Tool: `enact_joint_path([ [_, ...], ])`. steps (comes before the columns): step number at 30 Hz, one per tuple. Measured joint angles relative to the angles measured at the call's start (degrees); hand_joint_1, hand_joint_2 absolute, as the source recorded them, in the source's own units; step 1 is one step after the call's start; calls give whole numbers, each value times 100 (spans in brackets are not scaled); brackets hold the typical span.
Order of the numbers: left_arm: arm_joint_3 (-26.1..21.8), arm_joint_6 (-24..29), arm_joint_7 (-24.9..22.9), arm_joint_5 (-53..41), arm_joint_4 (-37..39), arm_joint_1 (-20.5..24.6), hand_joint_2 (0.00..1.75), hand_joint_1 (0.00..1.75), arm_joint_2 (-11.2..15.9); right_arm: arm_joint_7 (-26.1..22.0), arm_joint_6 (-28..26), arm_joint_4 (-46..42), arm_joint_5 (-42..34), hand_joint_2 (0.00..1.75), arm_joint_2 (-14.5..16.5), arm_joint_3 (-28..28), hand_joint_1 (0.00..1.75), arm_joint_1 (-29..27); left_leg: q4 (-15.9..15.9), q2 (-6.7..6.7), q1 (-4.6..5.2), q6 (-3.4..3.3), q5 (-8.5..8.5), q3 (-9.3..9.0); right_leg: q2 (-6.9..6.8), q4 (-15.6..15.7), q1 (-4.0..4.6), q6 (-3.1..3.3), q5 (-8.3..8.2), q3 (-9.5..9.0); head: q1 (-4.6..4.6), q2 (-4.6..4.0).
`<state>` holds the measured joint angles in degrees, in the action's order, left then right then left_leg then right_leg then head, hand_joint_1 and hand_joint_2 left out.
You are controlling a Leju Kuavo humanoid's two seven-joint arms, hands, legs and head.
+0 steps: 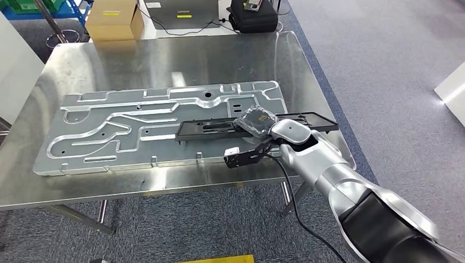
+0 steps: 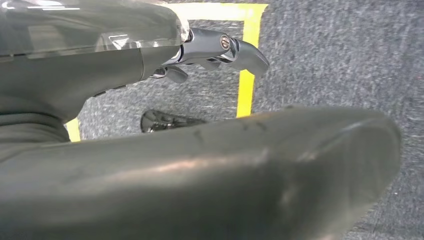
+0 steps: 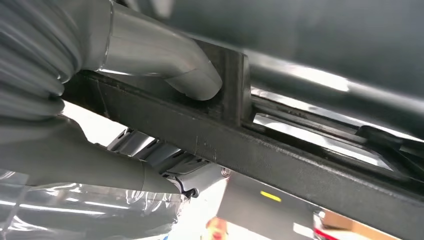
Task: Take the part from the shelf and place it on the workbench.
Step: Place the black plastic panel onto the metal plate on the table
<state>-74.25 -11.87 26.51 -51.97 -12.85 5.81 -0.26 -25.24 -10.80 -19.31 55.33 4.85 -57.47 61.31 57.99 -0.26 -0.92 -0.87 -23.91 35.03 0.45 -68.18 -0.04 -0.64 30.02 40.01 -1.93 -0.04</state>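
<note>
While we look down from the head view, we see the right hand (image 1: 257, 121) gripping a long black part (image 1: 219, 128), a flat frame with slots, held lengthwise over the workbench (image 1: 164, 60). The part lies across a large grey metal panel (image 1: 109, 131) with raised channels that rests flat on the steel top; we cannot tell whether the part touches it. In the right wrist view the thick grey thumb (image 3: 165, 60) presses on the black bar of the part (image 3: 280, 155), with fingers under it. The left hand (image 2: 220, 50) hangs over grey carpet and yellow floor tape (image 2: 246, 75); we cannot tell how its fingers lie. Beyond the workbench stand a cardboard box (image 1: 112, 19) and a black case (image 1: 252, 15)
</note>
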Motion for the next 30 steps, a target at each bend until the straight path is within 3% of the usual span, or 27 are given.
enact_joint_path([
  [2, 32, 5, 19, -27, 0, 22, 87, 0, 0, -7, -88, 13, -19, 87, 56, 4, 87, -128, 7, 2, 0, -7, -3, 0, -6, -607, -25, -21, 203, 289, 0, 0],
  [3, 45, 4, 29, -38, 0, 27, 131, 0, 0, -6, -113, 16, -27, 44, 83, 7, 44, -169, 13, 3, 0, -4, -5, -1, -10, -642, -37, -23, 156, 307, 0, 0],
  [4, 57, 4, 38, -52, 0, 32, 175, 0, 0, -7, -126, 19, -31, 0, 114, 10, 0, -194, 20, 3, 0, 2, -9, -4, -13, -457, -47, -18, 16, 213, -1, 0],
  [7, 108, 18, 39, -110, 2, 67, 175, 0, 0, -14, -139, 25, -35, 0, 220, 33, 0, -237, 48, -1, 19, 50, -28, -1, -16, 633, -47, 29, -427, -345, 2, 0],
  [8, 131, 33, 30, -129, 2, 82, 175, 0, 0, -11, -143, 27, -36, 0, 255, 47, 0, -256, 53, -3, 27, 77, -30, 4, -15, 830, -38, 47, -470, -441, 6, 0],
  [10, 172, 81, 3, -169, 2, 109, 175, 0, 0, 13, -150, 34, -35, 0, 317, 79, 0, -298, 42, -6, 31, 143, -22, 6, -11, 897, -20, 87, -476, -458, 10, 0],
  [12, 205, 135, -36, -195, 3, 134, 87, 0, -2, 64, -158, 43, -34, 0, 371, 111, 0, -329, 97, -4, 13, 209, -80, 30, -15, 944, -33, 157, -509, -476, 10, 0],
  [14, 230, 174, -73, -209, 5, 161, 0, 0, -5, 139, -171, 48, -34, 0, 436, 158, 0, -341, 503, -2, -1, 254, -343, 202, -20, 990, -48, 224, -540, -495, 20, 0],
  [16, 250, 195, -106, -209, 7, 184, 0, 0, -7, 215, -191, 52, -36, 0, 479, 213, 0, -378, 1241, -2, -4, 280, -698, 525, -20, 993, -36, 250, -541, -494, 28, 0],
  [17, 257, 203, -124, -206, 8, 189, 0, 0, -7, 237, -207, 55, -44, 0, 485, 243, 0, -407, 1524, -1, -5, 289, -787, 652, -20, 989, -30, 252, -539, -494, 28, 0],
  [18, 262, 209, -137, -204, 8, 189, 0, 0, -7, 249, -236, 57, -63, 0, 486, 282, 0, -436, 1623, -1, -5, 294, -774, 697, -19, 984, -26, 253, -537, -494, 28, 0],
  [19, 267, 216, -148, -201, 9, 189, 0, 0, -7, 240, -282, 58, -96, 0, 486, 334, 0, -457, 1499, 0, -6, 294, -658, 635, -17, 975, -25, 251, -532, -494, 28, -1],
  [21, 280, 225, -161, -184, 9, 193, 0, 0, -7, 175, -459, 52, -217, 0, 485, 489, 0, -472, 771, 2, -11, 277, -298, 274, -9, 948, -24, 230, -513, -496, 28, -1],
  [23, 292, 221, -172, -157, 13, 202, 0, 0, -7, 23, -751, 26, -393, 0, 480, 704, 0, -469, 184, -1, 3, 232, -121, -17, -1, 918, -4, 185, -495, -481, 24, 0],
  [27, 296, 178, -176, -78, 23, 181, 0, 0, -10, -542, -1567, -348, -903, 0, 392, 1249, 0, -517, 46, -3, 12, 104, -95, -68, -1, 888, -1, 69, -466, -450, 20, 0],
  [28, 296, 142, -161, -48, 25, 173, 0, 0, -11, -654, -1736, -556, -1016, 0, 330, 1419, 0, -553, 27, -1, 1, 64, -81, -74, -5, 764, -6, 37, -377, -397, 19, 0],
  [30, 293, 48, -102, 39, 26, 144, 0, 0, -13, -730, -2045, -1190, -1152, 0, 126, 1786, 0, -755, 8, -1, -7, 8, -71, -82, -11, 190, -18, -12, -55, -139, 18, 0],
])
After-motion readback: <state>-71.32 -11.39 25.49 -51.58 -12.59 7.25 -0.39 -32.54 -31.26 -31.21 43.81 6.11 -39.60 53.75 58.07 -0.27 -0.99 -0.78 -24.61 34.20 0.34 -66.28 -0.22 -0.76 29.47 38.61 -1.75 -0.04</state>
